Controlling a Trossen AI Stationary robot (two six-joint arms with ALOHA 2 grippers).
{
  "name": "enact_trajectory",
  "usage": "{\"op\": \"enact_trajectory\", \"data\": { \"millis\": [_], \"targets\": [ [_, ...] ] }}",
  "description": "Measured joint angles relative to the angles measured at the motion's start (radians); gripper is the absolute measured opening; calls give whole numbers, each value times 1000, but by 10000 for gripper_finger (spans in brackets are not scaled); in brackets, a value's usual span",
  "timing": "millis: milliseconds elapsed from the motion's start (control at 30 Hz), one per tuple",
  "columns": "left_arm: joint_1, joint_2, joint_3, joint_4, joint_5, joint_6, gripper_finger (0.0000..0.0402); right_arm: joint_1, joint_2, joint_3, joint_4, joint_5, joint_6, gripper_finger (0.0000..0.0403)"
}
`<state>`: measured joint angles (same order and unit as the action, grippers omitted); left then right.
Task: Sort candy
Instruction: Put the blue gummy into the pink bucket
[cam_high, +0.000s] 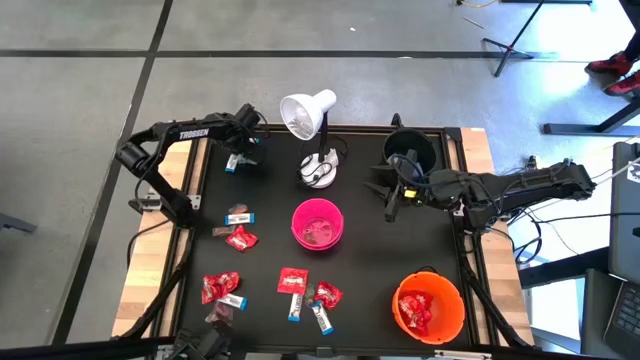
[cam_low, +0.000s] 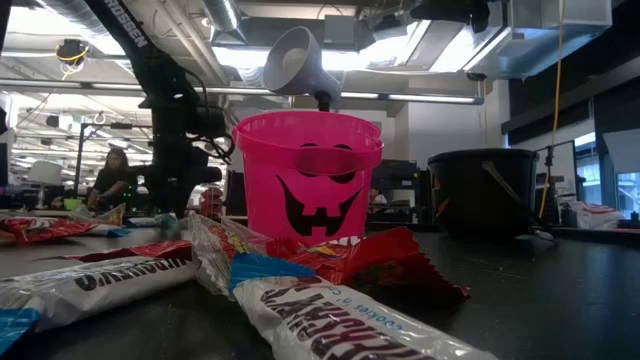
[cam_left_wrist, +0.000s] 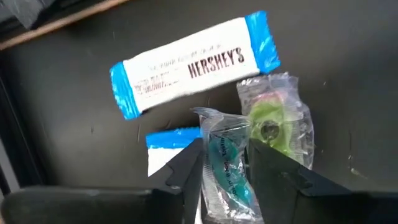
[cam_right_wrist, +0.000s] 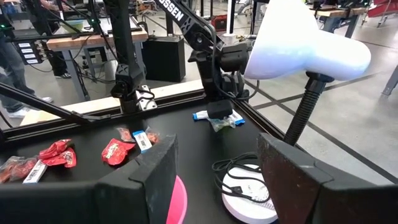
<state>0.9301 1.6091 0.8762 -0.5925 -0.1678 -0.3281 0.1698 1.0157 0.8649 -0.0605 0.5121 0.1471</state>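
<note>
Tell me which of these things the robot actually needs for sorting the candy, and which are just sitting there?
Part of the job:
- left gripper, closing around a clear-wrapped blue candy
- green candy and white-and-blue Hershey's bar beside it
- red packets scattered on the table
- pink bucket, orange bucket, black bucket

Just there:
- white desk lamp
- right gripper, waiting open by the black bucket

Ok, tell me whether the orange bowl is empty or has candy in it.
Not empty. The high view shows red packets lying inside the orange bowl at the table's near right corner; how many, cannot tell.
</note>
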Motion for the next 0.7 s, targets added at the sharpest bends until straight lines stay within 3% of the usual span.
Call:
{"op": "enact_trajectory", "data": {
  "millis": [300, 533, 700],
  "targets": [
    [-2, 0, 0, 3, 17, 27, 10, 0, 7, 0, 12, 33, -24, 216],
    [-3, -10, 6, -13, 31, 58, 1, 0, 20, 0, 6, 56, -36, 216],
    [-40, -90, 26, -54, 32, 54, 0, 0, 30, 0, 9, 63, -46, 216]
  ]
}}
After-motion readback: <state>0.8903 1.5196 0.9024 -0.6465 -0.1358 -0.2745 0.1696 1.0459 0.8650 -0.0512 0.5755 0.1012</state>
